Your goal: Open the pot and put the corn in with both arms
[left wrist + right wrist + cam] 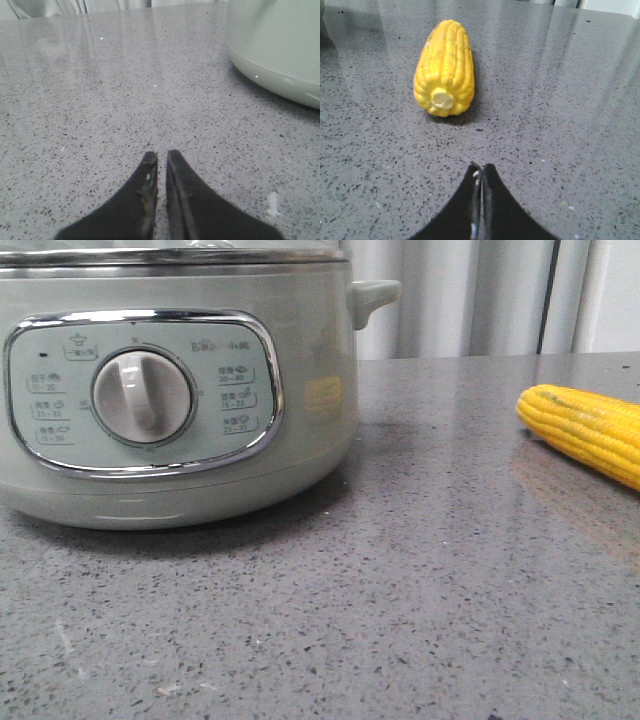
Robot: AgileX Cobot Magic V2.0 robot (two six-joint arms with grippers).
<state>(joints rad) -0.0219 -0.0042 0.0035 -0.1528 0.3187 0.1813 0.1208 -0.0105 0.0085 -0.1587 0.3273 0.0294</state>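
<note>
The pale sage-green pot fills the left of the front view, with its chrome-framed panel and grey-white dial facing me, a small side handle and a steel rim under a lid at the top edge. Its lower wall also shows in the left wrist view. The yellow corn lies on the table at the right edge. In the right wrist view the corn lies stub end toward my right gripper, which is shut and empty, short of it. My left gripper is shut and empty over bare table beside the pot.
The grey speckled stone table carries both things. Pale curtains hang behind the table's far edge. A small white mark sits on the table near my left gripper.
</note>
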